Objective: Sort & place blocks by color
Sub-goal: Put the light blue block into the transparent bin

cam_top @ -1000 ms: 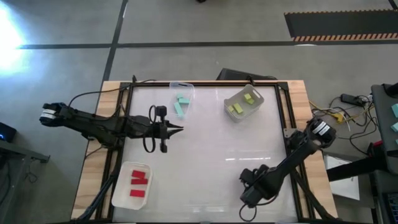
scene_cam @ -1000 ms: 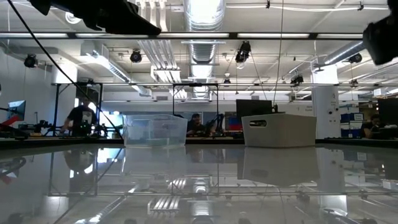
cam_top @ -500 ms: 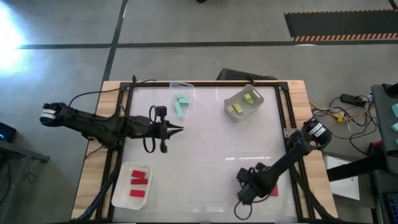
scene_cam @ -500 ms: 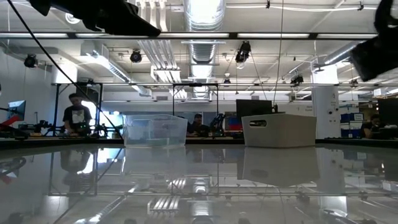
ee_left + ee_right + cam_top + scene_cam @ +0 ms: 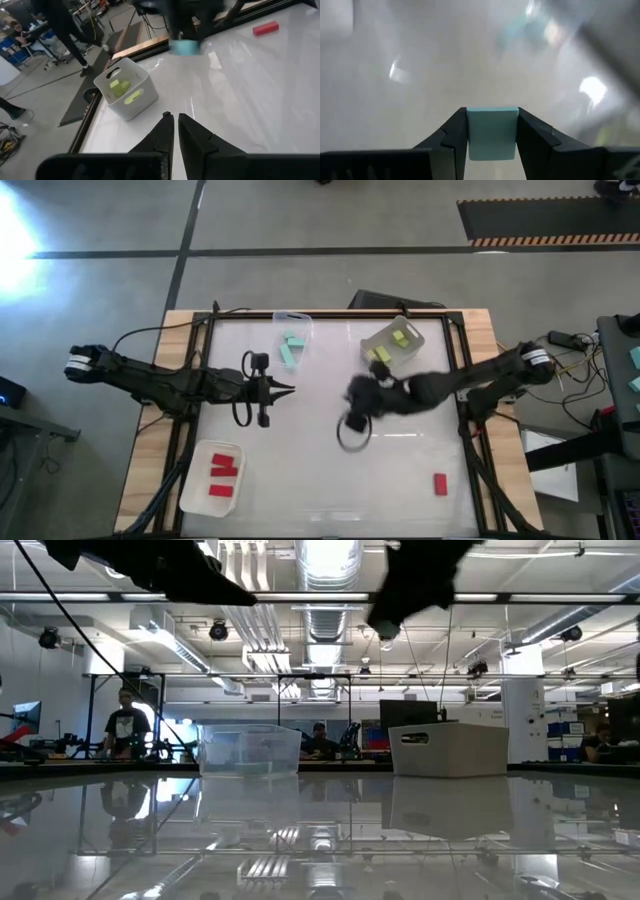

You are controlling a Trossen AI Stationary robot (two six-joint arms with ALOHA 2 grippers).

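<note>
My right gripper (image 5: pixel 356 406) is above the middle of the table, shut on a mint-teal block (image 5: pixel 492 132); the block also shows in the left wrist view (image 5: pixel 184 47). My left gripper (image 5: pixel 290 388) is shut and empty, left of the middle, and shows in its own wrist view (image 5: pixel 173 125). Mint-teal blocks (image 5: pixel 292 346) lie in the far tray (image 5: pixel 296 319). Yellow-green blocks (image 5: pixel 392 345) lie in the far right tray (image 5: pixel 368 355). Red blocks (image 5: pixel 222 475) lie in the near left tray (image 5: pixel 196 485). One red block (image 5: pixel 440 483) lies flat on the table at the near right. My right gripper pinches the mint-teal block between its two fingers, on two opposite sides (image 5: pixel 470 135). The block's end is about level with the fingertips. In the left wrist view the block (image 5: pixel 184 47) is below the blurred gripper, lifted clear of the table.
The table has a glossy white top with a dark frame (image 5: pixel 455 380) and wooden border. In the low view the two far trays (image 5: pixel 250 748) (image 5: pixel 447 748) stand at the back edge, and people show in the room behind. Open table lies between the trays.
My right gripper has swung fast from the near right part of the table toward the far edge and the left, to the middle. The lone red block now shows where the arm stood.
</note>
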